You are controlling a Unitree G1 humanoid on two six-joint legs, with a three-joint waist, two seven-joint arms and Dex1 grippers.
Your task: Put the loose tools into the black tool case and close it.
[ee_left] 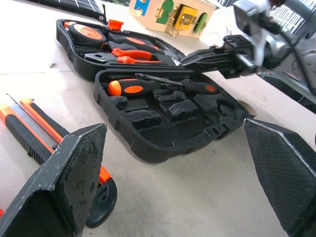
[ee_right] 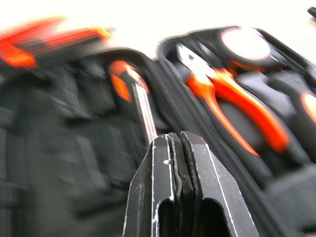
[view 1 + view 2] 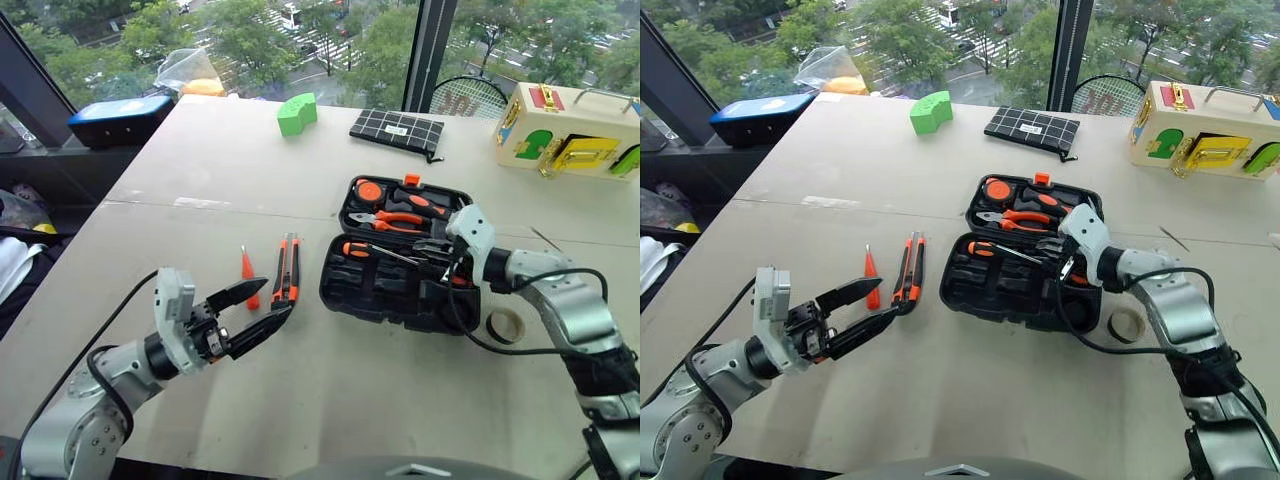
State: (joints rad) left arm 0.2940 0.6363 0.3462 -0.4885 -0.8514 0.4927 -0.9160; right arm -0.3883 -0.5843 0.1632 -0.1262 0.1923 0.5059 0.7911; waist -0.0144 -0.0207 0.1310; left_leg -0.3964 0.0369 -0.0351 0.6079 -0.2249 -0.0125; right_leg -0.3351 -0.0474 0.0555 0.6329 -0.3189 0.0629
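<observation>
While open, left gripper [image 3: 262,307] hovers beside utility knife [image 3: 287,270].

You can't read the case [image 2: 89,148] interior from the right wrist view: it smears into dark blur, though the pliers [image 2: 232,98] show clearly. The right claw [image 3: 440,262] hides the screwdriver tips in the case, and its arm covers part of the tape roll [image 3: 505,324]. The knife [image 1: 29,133] runs behind the left claw's finger [image 1: 64,187] in the left wrist view
</observation>
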